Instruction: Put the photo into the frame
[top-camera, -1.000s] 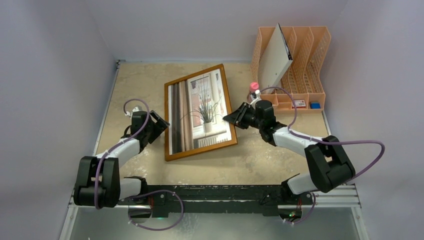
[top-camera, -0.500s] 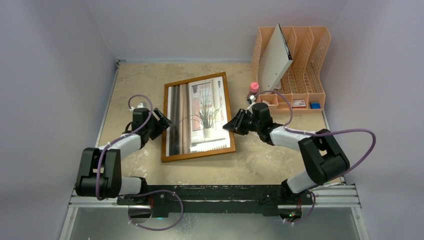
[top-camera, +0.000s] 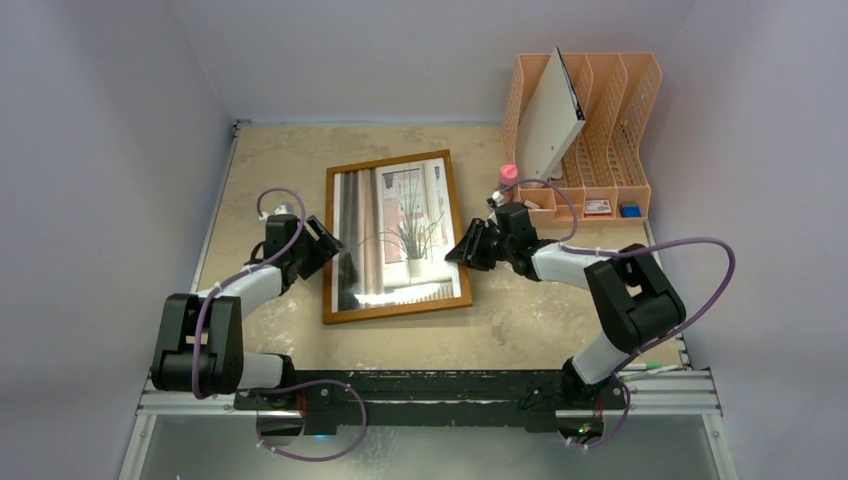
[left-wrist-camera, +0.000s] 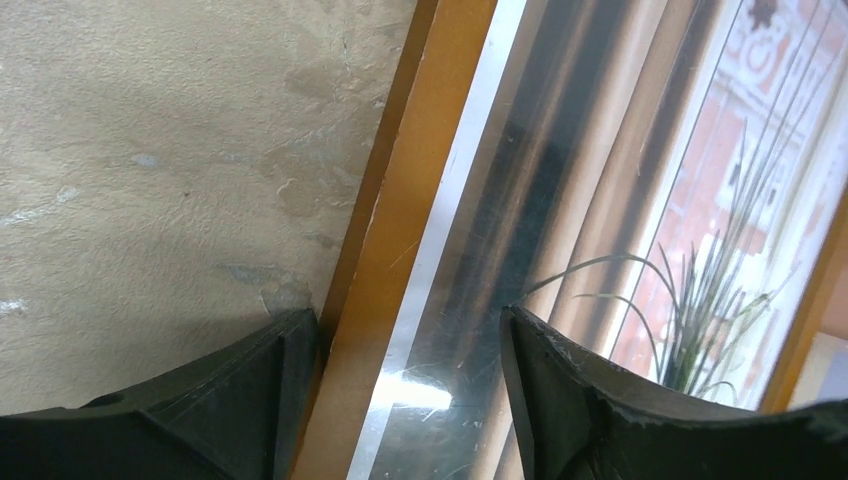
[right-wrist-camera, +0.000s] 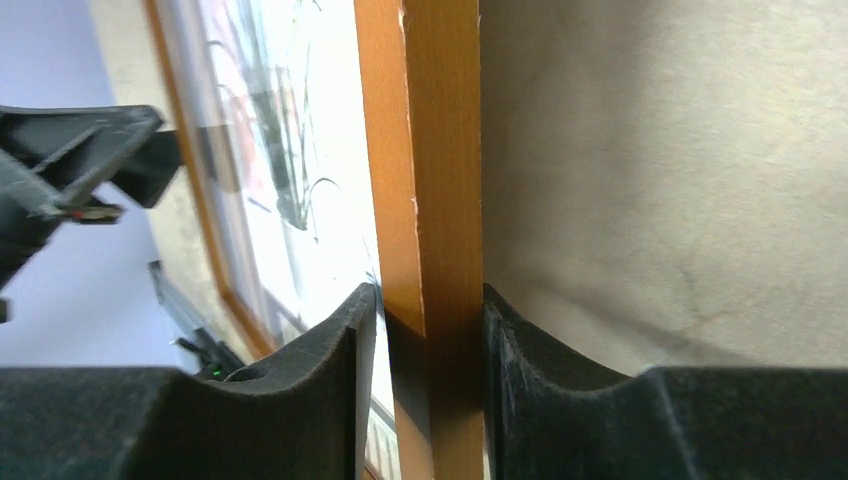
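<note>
The light brown wooden frame (top-camera: 400, 310) lies flat on the table. The photo (top-camera: 395, 235) of a spiky plant at a curtained window shows inside it under the pane. My left gripper (top-camera: 325, 243) is open and straddles the frame's left rail (left-wrist-camera: 420, 180): one finger is on the table outside it, the other over the photo (left-wrist-camera: 640, 200). My right gripper (top-camera: 458, 248) is opening on the frame's right rail (right-wrist-camera: 440, 150), one finger over the pane and one outside. The photo (right-wrist-camera: 300, 180) also shows in the right wrist view.
An orange file organizer (top-camera: 600, 120) stands at the back right with a pale board (top-camera: 550, 115) leaning in it. A pink-capped bottle (top-camera: 508, 178) stands just behind my right gripper. A small red box (top-camera: 598, 207) and a blue item (top-camera: 629, 210) lie in the organizer's base.
The frame has turned clockwise and now lies squarer to the table edges. My right gripper came down with its right rail. My left gripper stayed at the left rail.
</note>
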